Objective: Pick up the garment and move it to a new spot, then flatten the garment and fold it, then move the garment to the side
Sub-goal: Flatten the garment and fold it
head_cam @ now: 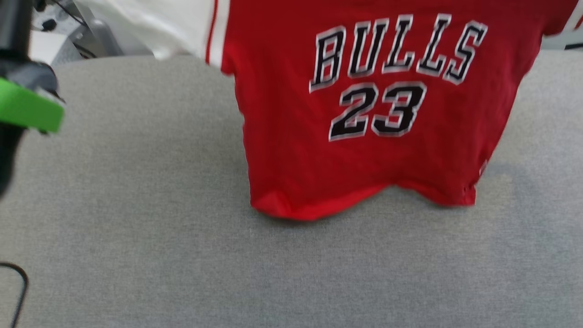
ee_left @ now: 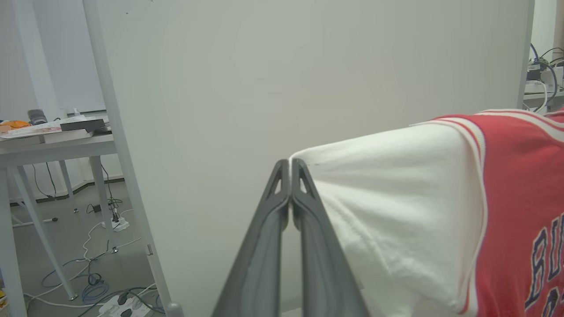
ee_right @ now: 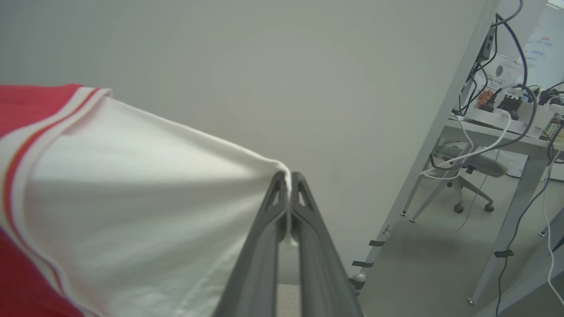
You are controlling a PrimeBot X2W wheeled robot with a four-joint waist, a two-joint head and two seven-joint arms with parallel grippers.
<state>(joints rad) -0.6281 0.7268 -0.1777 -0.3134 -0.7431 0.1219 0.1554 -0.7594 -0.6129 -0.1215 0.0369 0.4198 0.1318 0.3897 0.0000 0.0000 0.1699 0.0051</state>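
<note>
Holding the garment [head_cam: 364, 150] up by both white sleeves, red front and black "BULLS 23" lettering turned toward the head camera. Spread across the head view from twelve to three o'clock, hem sagging toward the centre, low over the grey fabric surface [head_cam: 136, 237]; impossible to tell whether touching it or just clear. Blurred at nine o'clock there, a black fitting with a green block [head_cam: 27, 109]; at seven o'clock, a loop of black cable [head_cam: 20, 287]. In the left wrist view, left gripper [ee_left: 290, 164] clenched, fingers pressed flat together, tips at the centre. Corner of the white sleeve drawn to a point right at those tips and fanning away toward three and four o'clock, red-and-white trim and red body farther out at three. Exact pinch tucked behind the finger, yet cloth taut from the tips. Behind, a pale panel [ee_left: 308, 66]; at nine o'clock a cluttered desk [ee_left: 53, 145], floor cables [ee_left: 88, 273] at seven. In the right wrist view, right gripper [ee_right: 289, 177] likewise clenched, a sliver of white cloth caught between the fingers. Sleeve stretched away from the tips toward nine o'clock, striped trim and red body at the far nine-to-eight edge. At three o'clock, a desk with wires [ee_right: 506, 127] and an office chair [ee_right: 471, 165].
</note>
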